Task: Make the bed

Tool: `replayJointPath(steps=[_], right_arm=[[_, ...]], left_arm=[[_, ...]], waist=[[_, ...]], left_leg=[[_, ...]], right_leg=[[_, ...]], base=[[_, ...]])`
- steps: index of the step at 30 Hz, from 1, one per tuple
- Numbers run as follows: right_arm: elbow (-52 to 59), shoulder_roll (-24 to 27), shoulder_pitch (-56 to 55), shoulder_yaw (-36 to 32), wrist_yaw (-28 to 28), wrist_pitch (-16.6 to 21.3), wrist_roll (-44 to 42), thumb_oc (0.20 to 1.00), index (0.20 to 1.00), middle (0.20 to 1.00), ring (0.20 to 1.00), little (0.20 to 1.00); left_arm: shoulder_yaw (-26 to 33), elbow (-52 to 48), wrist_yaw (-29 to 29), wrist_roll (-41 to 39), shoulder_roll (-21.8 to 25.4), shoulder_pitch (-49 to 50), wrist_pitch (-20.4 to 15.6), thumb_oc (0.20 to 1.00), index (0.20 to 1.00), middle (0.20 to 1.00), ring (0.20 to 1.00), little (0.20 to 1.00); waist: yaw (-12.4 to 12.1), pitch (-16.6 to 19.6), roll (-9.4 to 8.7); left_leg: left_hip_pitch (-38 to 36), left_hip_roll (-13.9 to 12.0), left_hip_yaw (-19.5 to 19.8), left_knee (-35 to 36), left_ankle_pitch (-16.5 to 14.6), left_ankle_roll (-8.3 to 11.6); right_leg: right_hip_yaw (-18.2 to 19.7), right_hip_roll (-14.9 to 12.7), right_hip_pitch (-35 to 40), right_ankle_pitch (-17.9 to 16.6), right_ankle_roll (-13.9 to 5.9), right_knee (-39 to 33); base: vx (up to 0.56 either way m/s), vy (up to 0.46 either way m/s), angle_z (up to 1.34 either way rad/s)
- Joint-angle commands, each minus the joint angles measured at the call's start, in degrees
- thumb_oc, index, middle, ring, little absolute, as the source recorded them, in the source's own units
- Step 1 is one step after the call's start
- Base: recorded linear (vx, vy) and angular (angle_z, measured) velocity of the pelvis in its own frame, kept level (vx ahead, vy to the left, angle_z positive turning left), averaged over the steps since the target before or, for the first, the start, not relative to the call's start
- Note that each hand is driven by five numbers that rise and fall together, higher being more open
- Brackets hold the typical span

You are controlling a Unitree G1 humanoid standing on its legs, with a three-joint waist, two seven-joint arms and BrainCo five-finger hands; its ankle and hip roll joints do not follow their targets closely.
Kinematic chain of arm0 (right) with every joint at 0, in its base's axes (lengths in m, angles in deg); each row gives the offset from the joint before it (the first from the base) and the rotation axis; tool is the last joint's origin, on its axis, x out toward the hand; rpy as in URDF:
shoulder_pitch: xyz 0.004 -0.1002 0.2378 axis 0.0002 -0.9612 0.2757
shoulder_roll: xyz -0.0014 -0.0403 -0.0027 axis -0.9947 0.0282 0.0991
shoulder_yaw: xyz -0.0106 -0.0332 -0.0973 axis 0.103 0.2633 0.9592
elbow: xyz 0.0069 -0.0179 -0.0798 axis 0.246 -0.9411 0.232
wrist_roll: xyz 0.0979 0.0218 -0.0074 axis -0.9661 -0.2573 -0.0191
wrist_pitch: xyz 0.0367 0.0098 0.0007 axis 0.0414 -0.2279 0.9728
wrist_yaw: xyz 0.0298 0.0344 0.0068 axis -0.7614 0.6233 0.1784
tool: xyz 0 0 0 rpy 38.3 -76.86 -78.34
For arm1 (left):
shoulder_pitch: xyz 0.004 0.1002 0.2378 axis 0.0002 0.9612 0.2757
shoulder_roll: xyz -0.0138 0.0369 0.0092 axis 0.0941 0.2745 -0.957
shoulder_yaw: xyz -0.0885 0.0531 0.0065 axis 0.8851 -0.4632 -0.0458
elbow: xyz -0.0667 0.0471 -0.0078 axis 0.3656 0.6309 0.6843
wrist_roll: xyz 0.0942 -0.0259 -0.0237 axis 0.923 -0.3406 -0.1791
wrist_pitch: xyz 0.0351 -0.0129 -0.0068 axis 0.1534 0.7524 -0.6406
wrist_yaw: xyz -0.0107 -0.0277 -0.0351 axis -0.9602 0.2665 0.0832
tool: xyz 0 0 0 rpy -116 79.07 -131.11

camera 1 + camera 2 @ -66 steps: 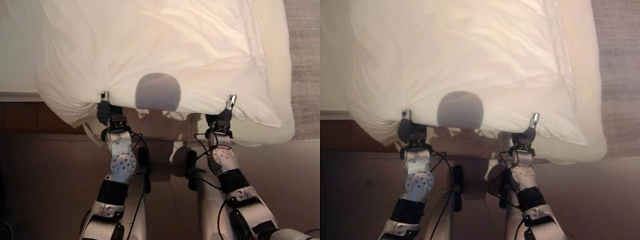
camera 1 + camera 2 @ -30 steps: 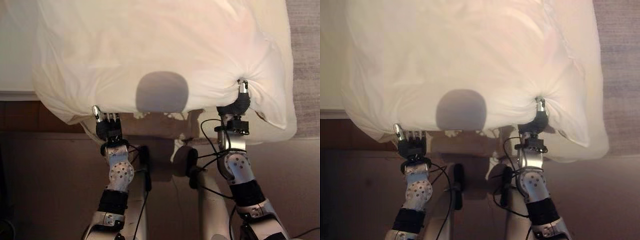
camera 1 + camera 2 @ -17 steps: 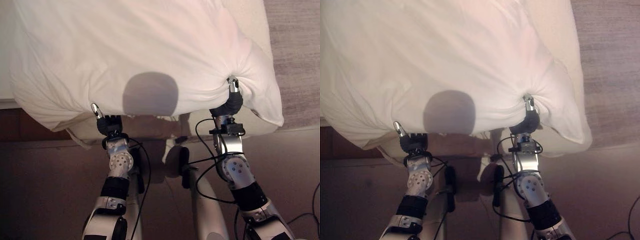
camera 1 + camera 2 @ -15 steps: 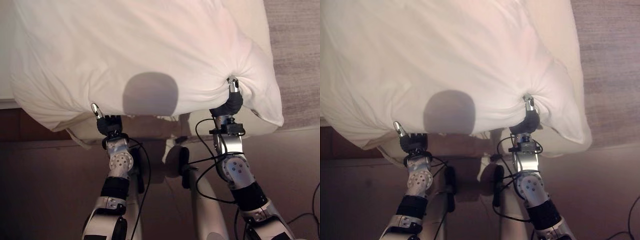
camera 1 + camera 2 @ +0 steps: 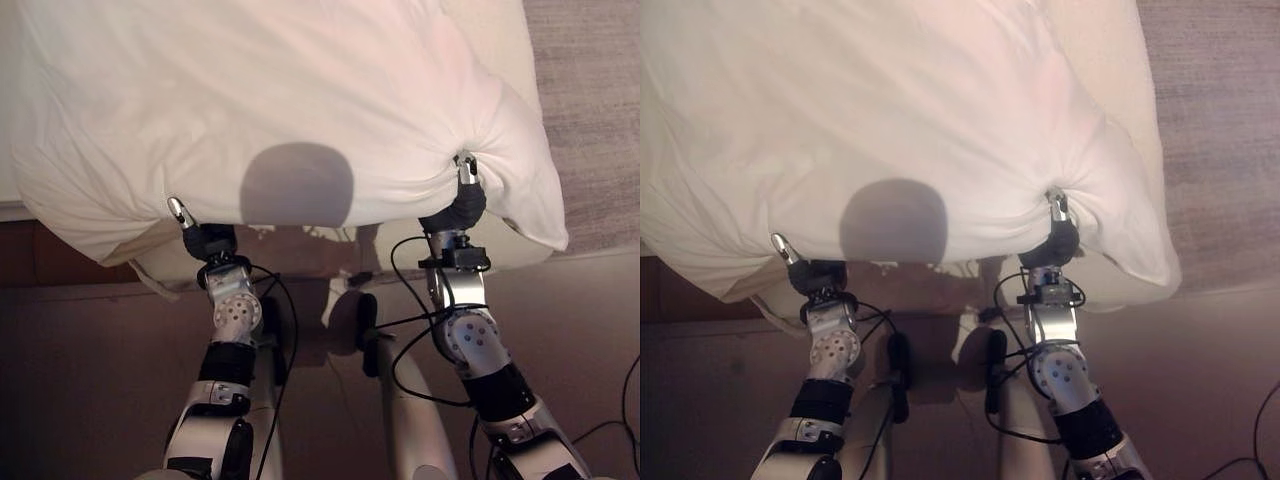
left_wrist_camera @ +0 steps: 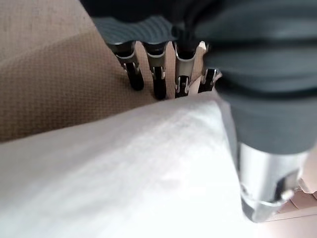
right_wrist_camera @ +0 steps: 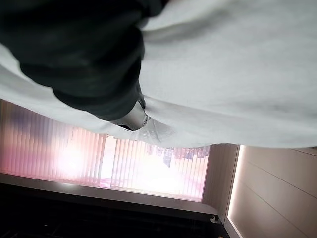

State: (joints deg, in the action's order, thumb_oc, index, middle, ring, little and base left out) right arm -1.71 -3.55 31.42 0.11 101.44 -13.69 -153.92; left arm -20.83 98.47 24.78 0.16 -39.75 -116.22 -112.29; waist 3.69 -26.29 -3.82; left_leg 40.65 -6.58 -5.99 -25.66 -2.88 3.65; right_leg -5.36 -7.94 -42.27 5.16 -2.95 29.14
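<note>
Change: left hand (image 5: 205, 240) has shifted toward the robot's left along the duvet's near hem; right hand (image 5: 462, 200) keeps its bunched grip as half a second ago.
Left eye view: white duvet (image 5: 280, 100) lies spread over the bed (image 5: 520, 250), its near hem hanging over the bed's edge just past both hands. Grey carpet (image 5: 590, 110) lies beyond the bed's right side.
Right eye view: cloth gathers into radiating folds around the right hand (image 5: 1058, 235), which is closed on the duvet (image 5: 890, 110).
Left wrist view: left hand's fingers (image 6: 156, 74) hang straight and relaxed, tips against the tan woven bed base (image 6: 54, 84), the duvet hem (image 6: 124, 168) just beside them, not pinched.
Right wrist view: duvet cloth (image 7: 223, 74) wraps the dark hand cover; a window with vertical blinds (image 7: 138, 168) shows beyond.
</note>
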Motion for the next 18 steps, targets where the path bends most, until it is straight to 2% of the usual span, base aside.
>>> replayJointPath(steps=[1,9,12,18], right_arm=[[12.0,-0.3,-2.8,-2.7,5.3,2.7,2.7,0.200,0.200,0.200,0.200,0.200],[10.9,0.1,-3.9,-3.4,5.4,2.5,2.1,0.200,0.200,0.200,0.200,0.200],[10.5,0.4,-4.5,-3.8,4.9,2.5,2.5,0.200,0.200,0.200,0.200,0.200],[6.7,0.6,-6.6,-5.0,3.0,2.5,3.1,0.200,0.200,0.200,0.200,0.200]], left_arm=[[1.0,-2.5,1.8,3.0,2.9,0.9,-2.8,0.200,0.200,0.200,0.200,0.200],[1.1,-3.6,1.6,5.1,3.9,1.1,-2.5,0.200,0.200,0.200,0.200,0.200],[1.1,-3.4,2.1,5.6,4.3,1.2,-2.3,0.200,0.200,0.200,0.200,0.200],[1.9,-3.4,2.4,5.5,5.0,1.5,-2.5,0.200,0.200,0.200,0.200,0.200]], waist=[[1.1,7.2,-0.05],[1.0,6.7,0.34],[1.0,6.5,0.81],[0.9,6.2,2.39]], left_leg=[[1.0,0.6,0.6,0.1,-0.5,0.32],[-0.1,0.9,0.5,1.1,0.1,0.58],[-1.3,1.1,0.5,3.1,1.2,0.97],[-7.6,1.5,0.2,12.4,5.6,1.50]], right_leg=[[0.7,0.3,-0.5,-2.4,-4.00,-2.0],[0.9,0.5,0.5,-2.7,-3.96,-2.7],[1.1,0.9,1.8,-3.0,-3.94,-4.6],[1.6,2.3,5.6,-3.8,-3.92,-9.0]], base=[[0.00,0.000,0.00],[0.00,-0.004,0.00],[-0.01,-0.023,0.00],[0.00,-0.063,-0.04]])
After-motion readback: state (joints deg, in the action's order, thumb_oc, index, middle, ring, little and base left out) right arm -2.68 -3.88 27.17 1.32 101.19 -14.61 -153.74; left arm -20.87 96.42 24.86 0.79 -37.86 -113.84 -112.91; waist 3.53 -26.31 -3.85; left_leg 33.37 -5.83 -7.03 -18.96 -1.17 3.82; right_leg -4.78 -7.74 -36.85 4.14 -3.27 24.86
